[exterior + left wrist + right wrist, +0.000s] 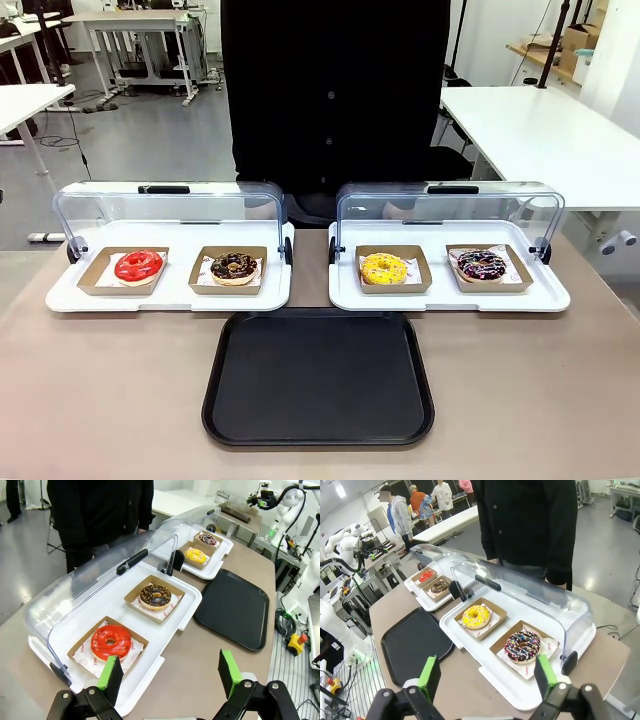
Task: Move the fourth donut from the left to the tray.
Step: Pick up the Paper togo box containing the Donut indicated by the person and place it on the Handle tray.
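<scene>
The fourth donut (482, 265) has dark chocolate glaze with pink and white drizzle and sits in a brown cardboard holder at the right end of the right white display tray (545, 297); it is also the fourth donut (522, 646) and fourth donut (208, 539) in the wrist views. The black tray (318, 376) lies flat in front of both display trays, also seen as the black tray (415, 642) and black tray (234, 607). My left gripper (170, 676) is open above the table near the red donut. My right gripper (483, 675) is open high above the table, still well away from the fourth donut.
The row holds a red donut (138, 265), a chocolate donut with tan sprinkles (234, 266) and a yellow donut (384, 268), each in a cardboard holder. Clear domed lids (165, 210) stand raised behind them. A person in black (335, 95) stands at the far side.
</scene>
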{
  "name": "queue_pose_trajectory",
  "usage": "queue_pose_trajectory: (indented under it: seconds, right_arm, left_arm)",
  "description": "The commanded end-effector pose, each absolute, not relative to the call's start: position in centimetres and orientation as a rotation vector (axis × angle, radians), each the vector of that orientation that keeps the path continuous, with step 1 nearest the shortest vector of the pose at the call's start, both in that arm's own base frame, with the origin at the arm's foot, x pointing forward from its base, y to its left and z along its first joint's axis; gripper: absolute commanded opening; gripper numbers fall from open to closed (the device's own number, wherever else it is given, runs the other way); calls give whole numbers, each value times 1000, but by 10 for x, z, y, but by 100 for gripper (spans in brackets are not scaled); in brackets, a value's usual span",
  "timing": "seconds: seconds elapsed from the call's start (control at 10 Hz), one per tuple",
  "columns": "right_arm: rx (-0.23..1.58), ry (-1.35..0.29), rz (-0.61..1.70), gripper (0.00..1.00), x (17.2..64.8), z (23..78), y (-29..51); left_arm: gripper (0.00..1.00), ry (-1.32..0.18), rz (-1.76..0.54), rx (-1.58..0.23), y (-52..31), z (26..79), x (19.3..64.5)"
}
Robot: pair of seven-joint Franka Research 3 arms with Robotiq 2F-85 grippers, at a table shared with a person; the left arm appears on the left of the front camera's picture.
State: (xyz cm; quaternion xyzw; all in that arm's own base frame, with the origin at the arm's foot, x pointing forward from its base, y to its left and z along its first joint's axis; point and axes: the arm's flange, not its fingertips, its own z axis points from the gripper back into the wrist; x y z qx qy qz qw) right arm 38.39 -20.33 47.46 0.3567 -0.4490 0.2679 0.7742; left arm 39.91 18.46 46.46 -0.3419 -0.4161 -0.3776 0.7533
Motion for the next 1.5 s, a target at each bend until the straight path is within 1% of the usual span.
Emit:
queue_pose_trajectory:
  seconds: [0.0,1.4]
  right_arm:
    - [776,-1013,599,100,388,475,-204]
    - [776,-1013,599,100,388,475,-204]
  left_arm:
    - [100,-922,-842,-754,185,465,397]
    - [100,-922,-842,-754,185,465,397]
